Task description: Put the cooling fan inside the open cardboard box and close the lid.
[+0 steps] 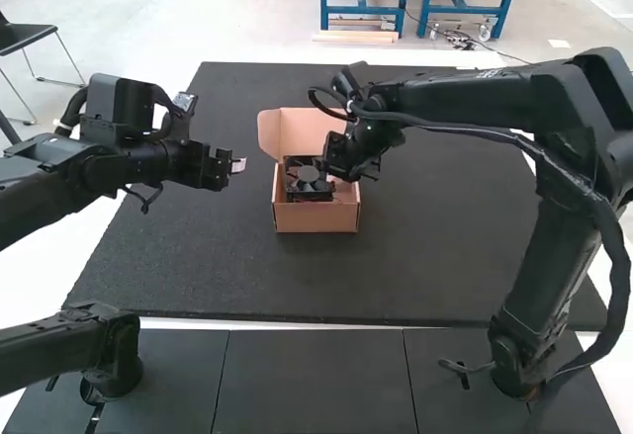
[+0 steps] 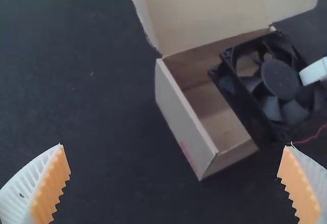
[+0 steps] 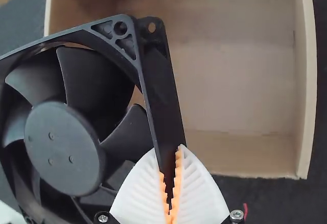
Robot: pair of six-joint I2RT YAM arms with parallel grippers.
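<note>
- the right claw (image 3: 171,168) is pinching the cooling fan (image 3: 76,132) by its frame, holding it tilted and above the cardboard box (image 1: 315,212).
- the lid (image 1: 287,130) is standing open; releasing the fan and closing are left, i judge.
- the left claw (image 1: 233,165) is hanging spread near the box.
- a reddish print (image 2: 185,155) on the box wall is proving unreadable.

Bright, even light from above. Shadows faint, soft beside box (image 1: 315,212) on mat (image 1: 178,246). Box walls washed pale in wrist views.

Left hand (image 1: 235,165) hovers spread wide (arm extended toward the middle); right hand (image 3: 171,170) pinches the cooling fan (image 3: 61,147).
</note>
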